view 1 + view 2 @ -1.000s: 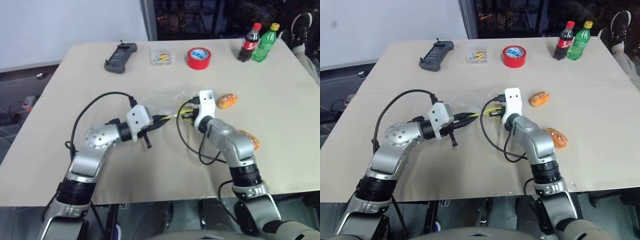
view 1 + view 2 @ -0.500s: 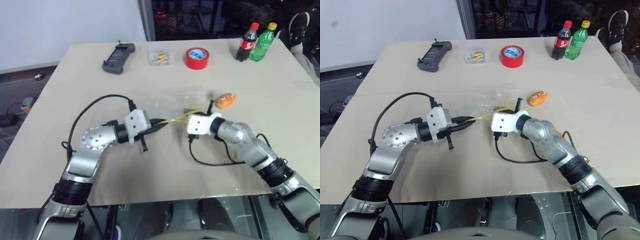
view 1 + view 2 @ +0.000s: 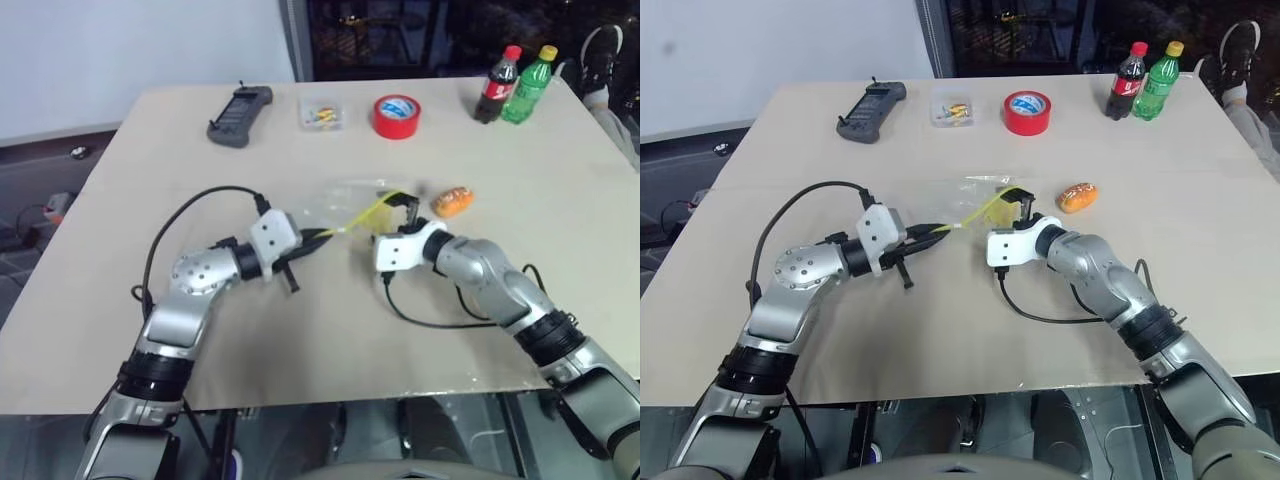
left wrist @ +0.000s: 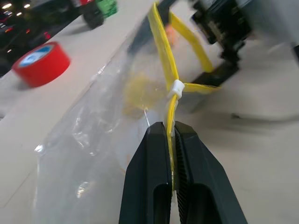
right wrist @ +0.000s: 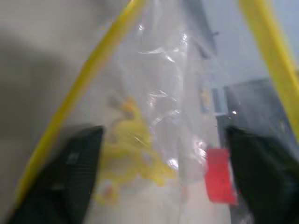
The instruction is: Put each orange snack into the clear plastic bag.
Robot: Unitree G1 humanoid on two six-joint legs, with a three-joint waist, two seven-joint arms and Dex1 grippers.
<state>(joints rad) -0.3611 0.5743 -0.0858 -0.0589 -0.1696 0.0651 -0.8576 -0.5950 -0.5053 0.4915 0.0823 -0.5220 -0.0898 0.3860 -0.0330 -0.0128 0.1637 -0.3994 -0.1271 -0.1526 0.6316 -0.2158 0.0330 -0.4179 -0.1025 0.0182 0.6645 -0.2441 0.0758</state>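
Observation:
The clear plastic bag point(image 3: 340, 203) lies mid-table, its yellow seal strip point(image 3: 362, 213) lifted into an arch. My left gripper point(image 3: 322, 236) is shut on one end of that strip, and the left wrist view shows the pinch point(image 4: 170, 127) close up. My right gripper point(image 3: 400, 207) stands open at the bag's mouth. Its dark fingers point(image 5: 70, 172) are spread wide, with a yellow strip on either side and wrinkled plastic ahead. One orange snack point(image 3: 452, 201) lies on the table just right of the right gripper, apart from it.
At the table's point(image 3: 300, 330) far edge sit a black handheld controller point(image 3: 240, 115), a small clear box point(image 3: 322, 112), a red tape roll point(image 3: 397, 116) and two bottles point(image 3: 498, 84). Black cables loop by both wrists point(image 3: 430, 315).
My right gripper has rolled onto its side and gone from shut to open, its elbow swinging out to the right. The bag's yellow strip now arches higher. The left gripper has kept its hold.

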